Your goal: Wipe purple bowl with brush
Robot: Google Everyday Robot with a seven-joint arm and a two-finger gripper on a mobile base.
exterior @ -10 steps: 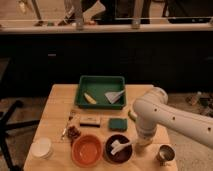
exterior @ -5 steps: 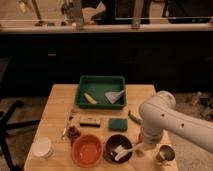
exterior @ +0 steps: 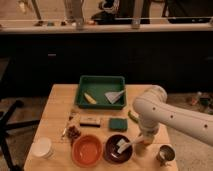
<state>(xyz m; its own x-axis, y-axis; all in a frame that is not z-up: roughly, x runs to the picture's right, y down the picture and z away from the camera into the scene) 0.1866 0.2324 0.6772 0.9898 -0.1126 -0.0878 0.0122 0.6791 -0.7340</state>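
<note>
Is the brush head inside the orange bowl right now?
No. The brush, at the gripper, has its pale head inside the purple bowl, right of the orange bowl.

Dark maroon-purple bowl [exterior: 118, 149], glossy inside; orange bowl [exterior: 86, 149] beside it. Brush [exterior: 129, 145] white, pale head. Tray [exterior: 100, 81] green. Bench [exterior: 58, 111] light wood. Tool [exterior: 143, 142] off-white, at bowl's right rim.

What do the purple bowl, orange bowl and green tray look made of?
Purple bowl: likely glazed ceramic or hard plastic, judging by its glossy inside. Orange bowl: similar, with smooth sheen. Green tray: probably moulded plastic; matte, uniform colour, rounded rim. The gripper is at the purple bowl's right edge, with the brush head in the bowl.
</note>
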